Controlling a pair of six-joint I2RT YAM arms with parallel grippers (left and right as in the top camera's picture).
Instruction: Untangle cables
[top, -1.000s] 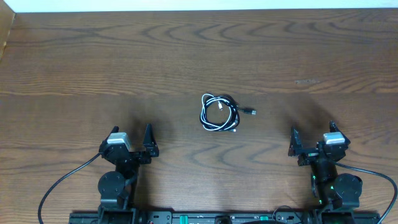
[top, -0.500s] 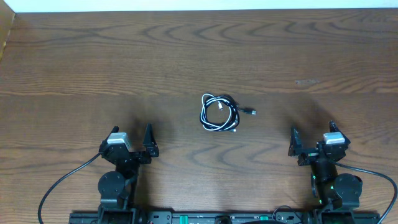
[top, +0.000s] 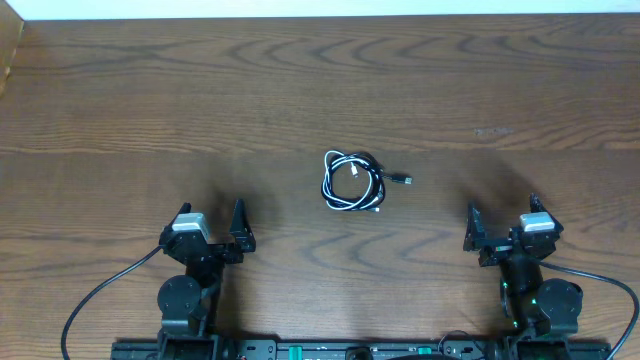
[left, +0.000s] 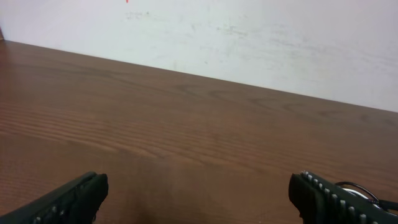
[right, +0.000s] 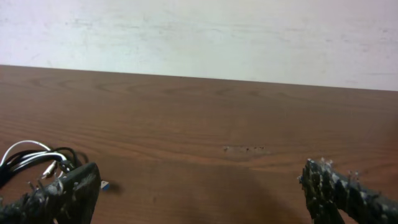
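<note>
The cables (top: 352, 182), one black cord and one white cord, lie looped together in a small coil at the table's middle, with a plug end sticking out to the right. The coil shows at the left edge of the right wrist view (right: 31, 160) and a sliver of it at the lower right of the left wrist view (left: 364, 190). My left gripper (top: 212, 222) is open and empty near the front left, well short of the coil. My right gripper (top: 502, 218) is open and empty near the front right.
The wooden table (top: 300, 90) runs back to a white wall (right: 199, 31). A faint scuff mark (top: 493, 131) lies on the wood at the right. Thick black arm wires (top: 100, 295) trail at the front edge.
</note>
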